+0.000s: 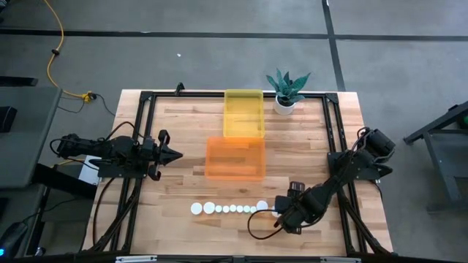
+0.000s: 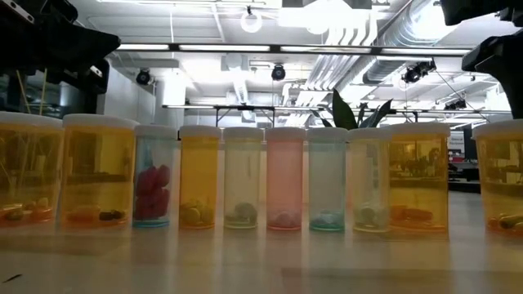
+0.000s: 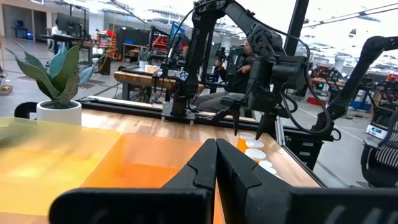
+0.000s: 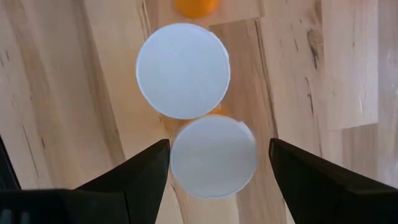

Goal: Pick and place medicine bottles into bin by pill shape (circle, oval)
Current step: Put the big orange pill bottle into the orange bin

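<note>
Several medicine bottles with round white caps stand upright in a row [image 1: 230, 209] near the table's near edge; the low view [image 2: 284, 180] shows them from the side with pills at the bottom. My right gripper [image 1: 281, 212] is open above the row's right end. In the right wrist view its fingers [image 4: 217, 149] point down on either side of the end bottle's cap [image 4: 213, 157], with a second cap [image 4: 183, 70] beyond. My left gripper [image 1: 178, 155] is shut and empty at the table's left, left of the orange bin [image 1: 235, 158].
The yellow bin [image 1: 243, 112] stands behind the orange bin toward the far edge. A white plant pot [image 1: 285, 104] with a green plant stands at the far right. A black frame [image 1: 330, 131] runs around the table's sides.
</note>
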You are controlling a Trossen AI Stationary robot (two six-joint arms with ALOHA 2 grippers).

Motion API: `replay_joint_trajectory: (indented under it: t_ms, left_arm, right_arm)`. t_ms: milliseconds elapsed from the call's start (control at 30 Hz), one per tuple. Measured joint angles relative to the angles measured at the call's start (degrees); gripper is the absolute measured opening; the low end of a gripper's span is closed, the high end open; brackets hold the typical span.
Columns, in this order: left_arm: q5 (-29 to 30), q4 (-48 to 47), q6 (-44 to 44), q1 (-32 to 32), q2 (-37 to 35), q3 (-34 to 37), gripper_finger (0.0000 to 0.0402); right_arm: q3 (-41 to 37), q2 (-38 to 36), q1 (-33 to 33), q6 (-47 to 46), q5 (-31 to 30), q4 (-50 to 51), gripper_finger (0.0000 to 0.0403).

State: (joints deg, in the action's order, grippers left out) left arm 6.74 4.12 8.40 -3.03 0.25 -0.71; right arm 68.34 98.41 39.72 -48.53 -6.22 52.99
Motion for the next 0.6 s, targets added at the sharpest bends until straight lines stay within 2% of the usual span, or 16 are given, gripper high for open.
replay_joint_trajectory:
  t_ms: [200,600]
  left_arm:
    - [-0.02,0.00,0.00,0.00,-0.01,-0.01,0.0001]
    - [-0.02,0.00,0.00,0.00,0.00,0.00,0.0001]
  right_arm:
    - [0.00,0.00,-0.05,-0.44,2.64,0.17,0.0268]
    - [0.02,0.00,-0.10,-2.02,2.24,0.33,0.0268]
